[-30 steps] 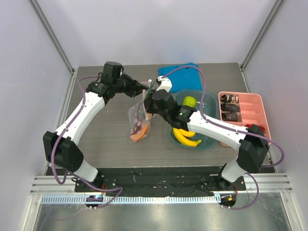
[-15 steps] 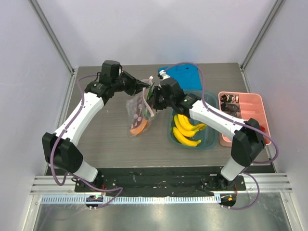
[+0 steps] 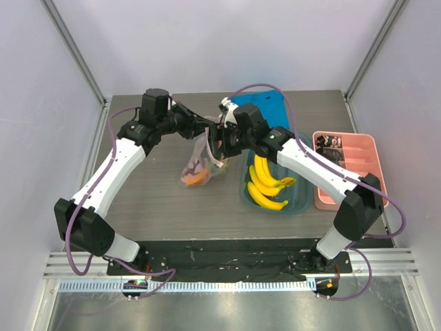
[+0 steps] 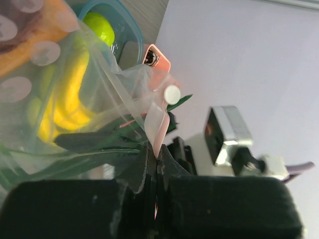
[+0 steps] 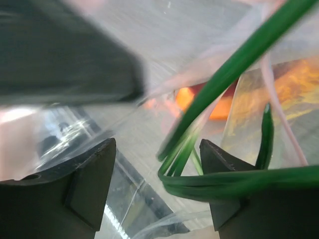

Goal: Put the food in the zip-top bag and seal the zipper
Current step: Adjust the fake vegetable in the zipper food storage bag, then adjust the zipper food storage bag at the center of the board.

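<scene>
Over the table's (image 3: 151, 200) far middle, our left hand (image 3: 206, 129) clamps the zipper (image 4: 157, 124) so the bag (image 3: 198, 167) hangs open, while our right hand (image 3: 219, 143), fingers spread, seems to release the onion (image 5: 234, 69) inside; bananas (image 3: 265, 186) wait in the tub (image 3: 301, 207).

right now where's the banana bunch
In the top view the banana bunch lies in the teal tub, right of centre, between the zip-top bag and the pink tray.
</scene>
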